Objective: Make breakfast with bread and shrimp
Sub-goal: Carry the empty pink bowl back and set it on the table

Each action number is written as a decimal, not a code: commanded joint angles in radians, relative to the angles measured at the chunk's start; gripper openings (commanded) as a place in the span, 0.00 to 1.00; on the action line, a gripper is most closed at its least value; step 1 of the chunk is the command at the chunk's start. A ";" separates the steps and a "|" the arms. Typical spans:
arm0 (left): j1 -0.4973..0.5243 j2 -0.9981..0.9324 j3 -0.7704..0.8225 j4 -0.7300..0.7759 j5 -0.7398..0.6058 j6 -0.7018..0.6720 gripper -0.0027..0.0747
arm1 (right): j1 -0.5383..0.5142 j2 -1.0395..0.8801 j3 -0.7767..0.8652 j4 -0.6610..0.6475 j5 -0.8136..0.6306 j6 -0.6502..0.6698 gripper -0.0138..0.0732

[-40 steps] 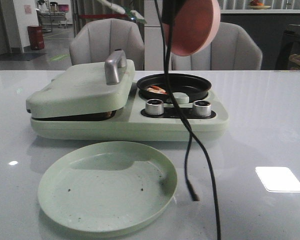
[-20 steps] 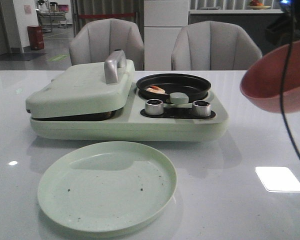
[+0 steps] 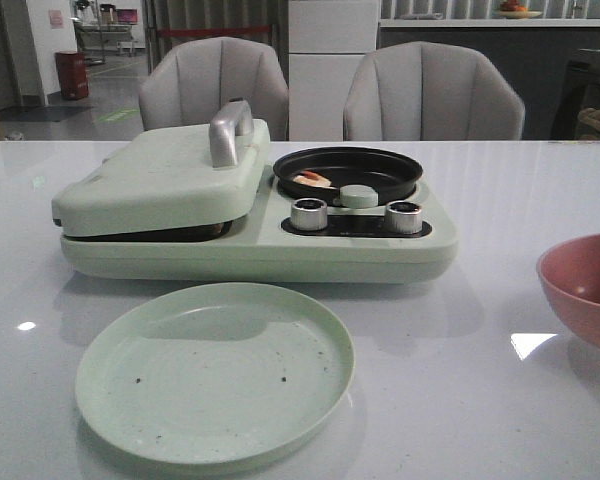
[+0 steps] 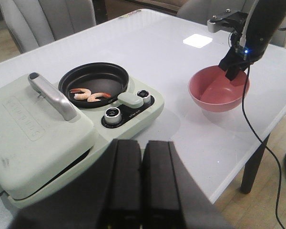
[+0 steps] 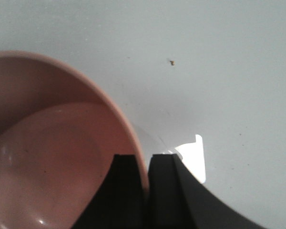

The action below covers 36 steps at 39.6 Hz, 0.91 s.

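Observation:
Two curled shrimp (image 4: 89, 95), pale with orange marks, lie in the black round pan (image 4: 93, 76) of the green breakfast maker; they also show in the front view (image 3: 313, 180). No bread is in view; the maker's lid (image 3: 160, 175) is closed. My left gripper (image 4: 143, 143) is shut and empty, raised in front of the maker. My right gripper (image 5: 146, 160) is shut on the rim of a pink bowl (image 5: 47, 143). The bowl rests on the table at the right (image 3: 585, 285). The right gripper also shows in the left wrist view (image 4: 232, 71).
A pale green plate (image 3: 215, 370) with dark crumbs lies in front of the maker. The lid has a metal handle (image 3: 228, 135). Two metal knobs (image 3: 308, 213) sit on the maker's front. Two grey chairs (image 3: 430, 95) stand behind the table.
My right arm carried the pink bowl from above the pan to the right and down onto the table. Its cable has left the front view.

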 commanded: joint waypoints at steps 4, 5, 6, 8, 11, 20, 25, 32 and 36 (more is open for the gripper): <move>-0.008 0.001 -0.027 -0.035 -0.069 -0.001 0.16 | -0.033 -0.038 0.004 0.018 -0.132 -0.016 0.18; -0.008 0.001 -0.027 -0.035 -0.069 -0.001 0.16 | -0.033 -0.036 0.004 0.018 -0.139 -0.016 0.18; -0.008 0.001 -0.027 -0.035 -0.069 -0.001 0.16 | -0.033 -0.034 0.004 0.018 -0.149 -0.016 0.18; -0.008 0.001 -0.027 -0.035 -0.069 -0.001 0.16 | -0.033 -0.027 0.004 0.018 -0.165 -0.016 0.18; -0.008 0.001 -0.027 -0.035 -0.069 -0.001 0.16 | -0.033 -0.011 0.004 0.018 -0.194 -0.016 0.21; -0.008 0.001 -0.027 -0.035 -0.069 -0.001 0.16 | -0.033 0.013 0.002 0.018 -0.208 -0.016 0.59; -0.008 0.001 -0.027 -0.035 -0.069 -0.001 0.16 | -0.032 -0.013 0.001 0.018 -0.187 -0.016 0.69; -0.008 0.001 -0.027 -0.035 -0.069 -0.001 0.16 | -0.010 -0.137 0.001 0.016 -0.146 -0.017 0.68; -0.008 0.001 -0.027 -0.035 -0.069 -0.001 0.16 | 0.059 -0.271 0.003 0.009 -0.114 -0.043 0.68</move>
